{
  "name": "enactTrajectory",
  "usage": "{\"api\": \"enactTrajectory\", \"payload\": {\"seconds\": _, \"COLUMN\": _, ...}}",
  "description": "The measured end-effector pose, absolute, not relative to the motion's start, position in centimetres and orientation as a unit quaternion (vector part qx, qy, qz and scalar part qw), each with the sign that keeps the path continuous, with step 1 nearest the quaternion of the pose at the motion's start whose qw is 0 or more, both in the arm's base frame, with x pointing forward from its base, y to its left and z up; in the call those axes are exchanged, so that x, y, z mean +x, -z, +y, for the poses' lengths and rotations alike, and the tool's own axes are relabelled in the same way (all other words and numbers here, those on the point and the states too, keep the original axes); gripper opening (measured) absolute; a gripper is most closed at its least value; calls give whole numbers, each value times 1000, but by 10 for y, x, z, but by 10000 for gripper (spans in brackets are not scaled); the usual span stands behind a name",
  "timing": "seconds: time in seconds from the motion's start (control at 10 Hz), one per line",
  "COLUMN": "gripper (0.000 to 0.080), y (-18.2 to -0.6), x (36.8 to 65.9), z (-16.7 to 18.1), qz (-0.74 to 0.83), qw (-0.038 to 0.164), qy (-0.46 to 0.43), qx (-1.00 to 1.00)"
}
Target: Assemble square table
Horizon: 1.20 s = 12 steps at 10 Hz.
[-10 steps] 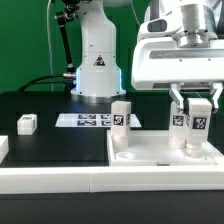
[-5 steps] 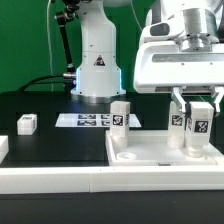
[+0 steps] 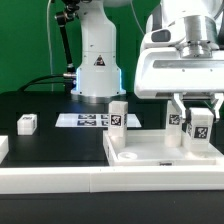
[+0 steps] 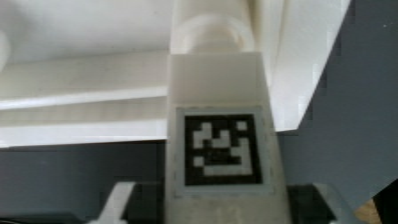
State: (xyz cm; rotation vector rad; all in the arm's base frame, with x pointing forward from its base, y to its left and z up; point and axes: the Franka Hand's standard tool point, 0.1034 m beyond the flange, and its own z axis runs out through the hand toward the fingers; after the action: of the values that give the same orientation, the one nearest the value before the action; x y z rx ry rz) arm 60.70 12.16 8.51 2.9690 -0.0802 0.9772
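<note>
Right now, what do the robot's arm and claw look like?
The arm is glossy white with rounded segments. Its base carries a black triangular warning sticker and a bluish light band lower down. Black cables run beside it. The claw has a boxy white housing under a shiny silver cylinder, and two light grey fingers.

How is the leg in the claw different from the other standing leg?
The held leg is pinched in the claw, while the free leg stands alone with nothing touching it. The held leg is at the tabletop side on the exterior view's right, and the free leg is at its far corner on the exterior view's left. Both are white, upright, and wear a black-and-white tag.
</note>
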Motion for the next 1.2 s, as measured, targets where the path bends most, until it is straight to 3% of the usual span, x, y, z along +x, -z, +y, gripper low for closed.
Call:
{"api": "enactTrajectory", "payload": {"seconds": 0.5, "gripper": 290, "y": -83, "x": 606, "z": 122, "qz": -33, "qw": 11, "qy": -310, "qx": 950}}
{"api": "enactTrajectory", "payload": {"seconds": 0.8, "gripper": 610, "y": -81, "x": 605, "z": 122, "qz": -31, "qw": 12, "qy": -308, "qx": 951}}
{"api": "enactTrajectory", "payload": {"seconds": 1.2, "gripper": 648, "y": -81, "x": 605, "z": 122, "qz": -30, "qw": 13, "qy": -307, "qx": 951}}
